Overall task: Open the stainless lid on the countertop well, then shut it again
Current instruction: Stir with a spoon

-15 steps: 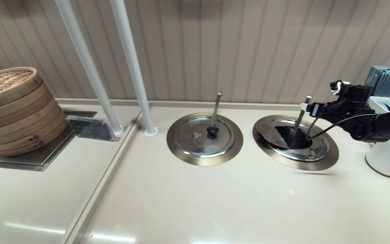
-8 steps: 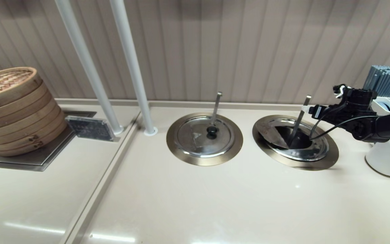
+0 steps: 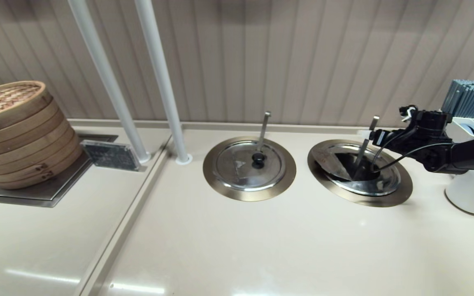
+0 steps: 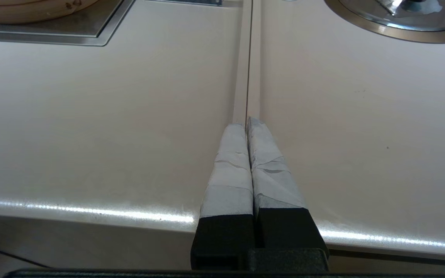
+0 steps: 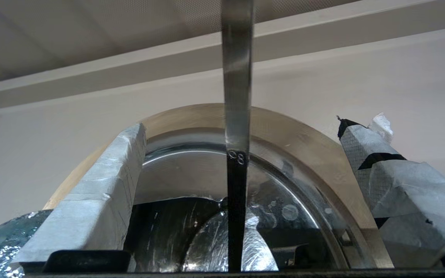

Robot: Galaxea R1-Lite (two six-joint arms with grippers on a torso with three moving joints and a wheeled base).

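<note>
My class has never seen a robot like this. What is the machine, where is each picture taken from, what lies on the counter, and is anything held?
It is a two-armed robot. The wide picture comes from its head; the other two from cameras on its wrists. On the counter sit two brass-ringed wells: the countertop well with a slanted ladle handle, and a twin well under its lid. The stainless lid looks partly raised. A bamboo steamer stands far left. The right gripper, open, straddles the ladle handle and holds nothing. The left gripper is shut, idle above bare counter.
</note>
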